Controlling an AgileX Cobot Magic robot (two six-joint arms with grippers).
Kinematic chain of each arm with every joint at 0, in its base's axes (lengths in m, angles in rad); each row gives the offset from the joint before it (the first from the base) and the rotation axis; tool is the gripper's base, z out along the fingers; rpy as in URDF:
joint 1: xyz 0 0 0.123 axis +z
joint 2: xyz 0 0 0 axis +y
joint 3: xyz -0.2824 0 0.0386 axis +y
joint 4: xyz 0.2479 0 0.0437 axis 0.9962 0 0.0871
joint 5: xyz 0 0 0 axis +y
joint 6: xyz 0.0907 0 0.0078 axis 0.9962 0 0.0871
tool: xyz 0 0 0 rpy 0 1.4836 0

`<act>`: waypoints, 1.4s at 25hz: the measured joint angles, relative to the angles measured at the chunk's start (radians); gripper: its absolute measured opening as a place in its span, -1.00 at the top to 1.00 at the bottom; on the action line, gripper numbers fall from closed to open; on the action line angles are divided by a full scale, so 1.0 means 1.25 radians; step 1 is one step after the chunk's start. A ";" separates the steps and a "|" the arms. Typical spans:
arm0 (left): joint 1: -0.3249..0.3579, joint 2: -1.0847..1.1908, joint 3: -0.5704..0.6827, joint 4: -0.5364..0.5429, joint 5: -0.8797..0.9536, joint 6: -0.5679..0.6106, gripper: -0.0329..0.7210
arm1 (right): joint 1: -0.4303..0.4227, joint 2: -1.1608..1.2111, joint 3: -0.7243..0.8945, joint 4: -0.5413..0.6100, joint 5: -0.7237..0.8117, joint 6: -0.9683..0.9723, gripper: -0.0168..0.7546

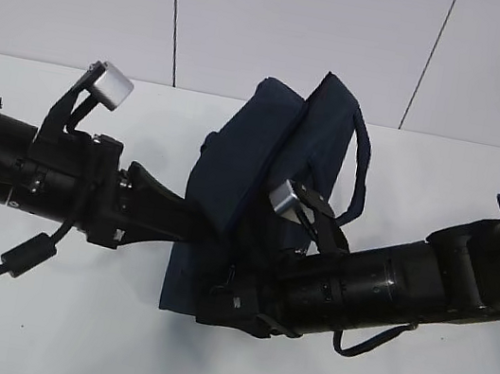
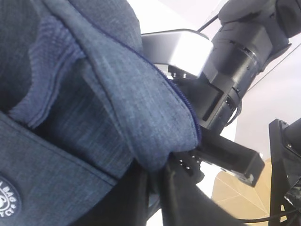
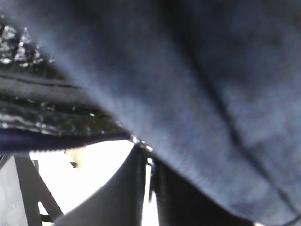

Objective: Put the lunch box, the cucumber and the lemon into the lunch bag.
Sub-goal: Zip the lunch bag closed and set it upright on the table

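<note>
With the left tool clamped on the lunch bag and the right tool nearly together, the flap could slip loose.

both arms seemingly block the lunch bag.

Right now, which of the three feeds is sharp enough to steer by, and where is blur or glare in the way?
Exterior view: evenly lit and sharp, lunch bag clear. Left wrist view: fabric weave crisp, bright washed-out background on the right. Right wrist view: bag cloth so close it blurs; white glare below the foil lining.
</note>
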 joint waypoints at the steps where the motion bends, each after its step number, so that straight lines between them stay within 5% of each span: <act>1: 0.000 0.000 0.000 0.005 0.000 0.000 0.88 | 0.000 0.000 0.000 0.000 0.000 0.000 0.72; 9: 0.000 0.000 0.000 0.011 0.000 0.000 0.88 | 0.000 0.000 0.000 0.000 0.000 0.002 0.90; 35: 0.000 0.000 0.000 0.006 -0.056 0.000 0.88 | 0.000 -0.061 0.000 -0.095 -0.043 0.031 0.90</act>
